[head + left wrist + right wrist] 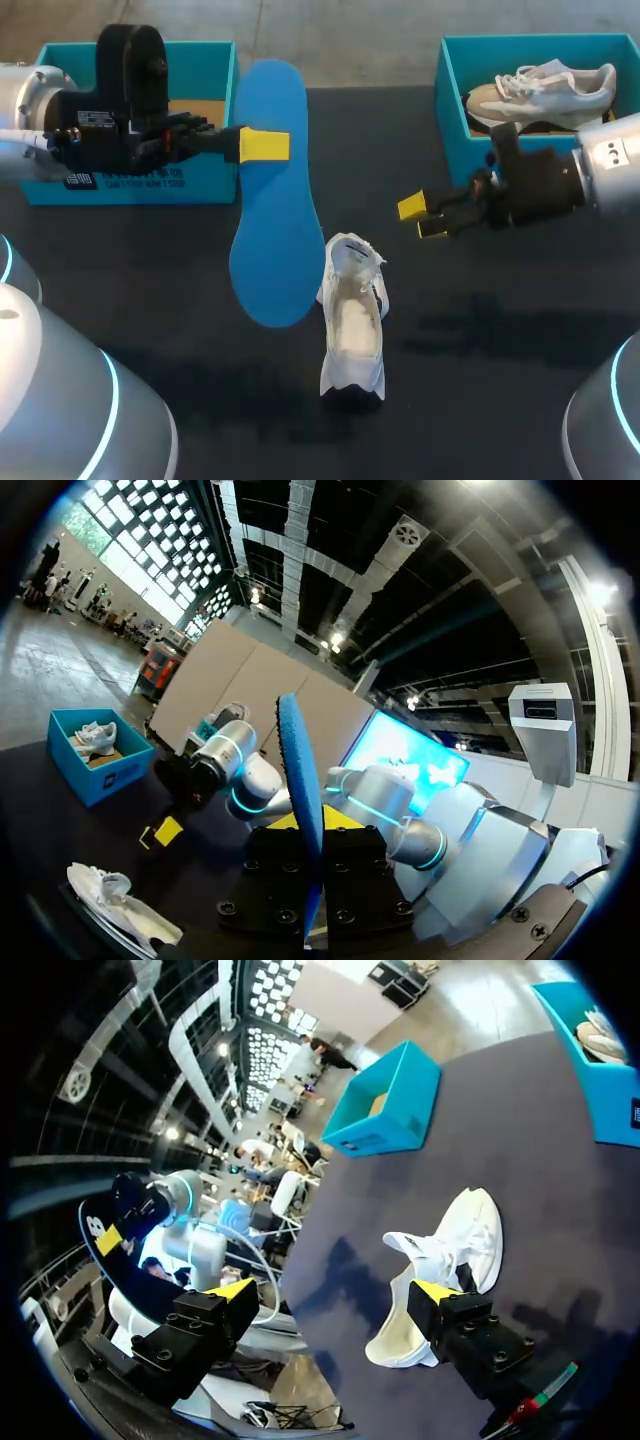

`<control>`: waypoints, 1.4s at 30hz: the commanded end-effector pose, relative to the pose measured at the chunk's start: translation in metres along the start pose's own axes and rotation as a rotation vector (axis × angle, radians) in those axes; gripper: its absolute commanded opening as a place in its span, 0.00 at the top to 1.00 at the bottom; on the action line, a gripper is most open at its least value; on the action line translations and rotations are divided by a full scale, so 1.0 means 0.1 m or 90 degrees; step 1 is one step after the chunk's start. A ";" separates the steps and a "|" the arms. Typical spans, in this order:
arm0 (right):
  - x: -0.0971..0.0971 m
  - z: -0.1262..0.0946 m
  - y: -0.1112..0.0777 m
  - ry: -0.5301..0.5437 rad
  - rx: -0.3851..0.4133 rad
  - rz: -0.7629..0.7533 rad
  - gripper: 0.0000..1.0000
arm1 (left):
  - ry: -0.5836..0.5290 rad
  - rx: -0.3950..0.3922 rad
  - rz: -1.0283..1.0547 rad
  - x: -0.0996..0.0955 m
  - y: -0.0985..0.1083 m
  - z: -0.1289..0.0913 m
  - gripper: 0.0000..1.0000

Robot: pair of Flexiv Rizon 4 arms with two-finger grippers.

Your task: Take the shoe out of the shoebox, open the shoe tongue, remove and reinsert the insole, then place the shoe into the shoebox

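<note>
Gripping the flat, smooth blue insole (272, 230) near its narrower end with the yellow-tipped left hand (262, 145), upper left. Resting on the dark matte desk (480, 330) at frame centre, mouth gaping, just beside the insole's rounded end: the white sneaker (353, 320). Hovering at right with fingers spread, holding nothing: the right hand (420, 218).

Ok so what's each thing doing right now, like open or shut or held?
left gripper: shut on the blue insole.
blue insole: out of the shoe, held in the air.
white shoe: on the table, opened wide, no insole.
right gripper: open, empty.
left shoebox: open, no shoe visible.
right shoebox: open, second shoe inside.
</note>
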State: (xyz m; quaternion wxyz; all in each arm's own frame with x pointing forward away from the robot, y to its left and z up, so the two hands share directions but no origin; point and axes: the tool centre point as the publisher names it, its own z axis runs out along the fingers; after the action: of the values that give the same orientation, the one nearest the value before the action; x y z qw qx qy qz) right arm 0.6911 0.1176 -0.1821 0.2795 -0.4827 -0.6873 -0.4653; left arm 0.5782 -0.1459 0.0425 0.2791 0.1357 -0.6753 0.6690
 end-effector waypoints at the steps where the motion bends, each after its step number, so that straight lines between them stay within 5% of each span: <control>1: 0.01 -0.01 -0.04 -0.002 -0.005 0.000 0.00 | 0.001 0.001 0.001 -0.01 0.01 0.01 1.00; 6: 0.01 -0.01 -0.04 -0.002 -0.005 0.000 0.00 | 0.001 0.001 0.001 -0.01 0.01 0.01 1.00; 12: -0.10 0.10 0.00 0.098 -0.051 0.021 0.00 | 0.001 0.001 0.001 -0.01 0.01 0.01 1.00; 42: 0.08 0.10 0.11 0.111 -0.016 0.071 0.00 | 0.001 0.001 0.001 -0.01 0.01 0.01 1.00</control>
State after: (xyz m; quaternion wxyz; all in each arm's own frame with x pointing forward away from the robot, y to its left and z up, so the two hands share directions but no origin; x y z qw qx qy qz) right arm 0.6979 0.1295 -0.1747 0.3580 -0.4813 -0.6264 -0.4979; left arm 0.5782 -0.1459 0.0425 0.2791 0.1357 -0.6753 0.6690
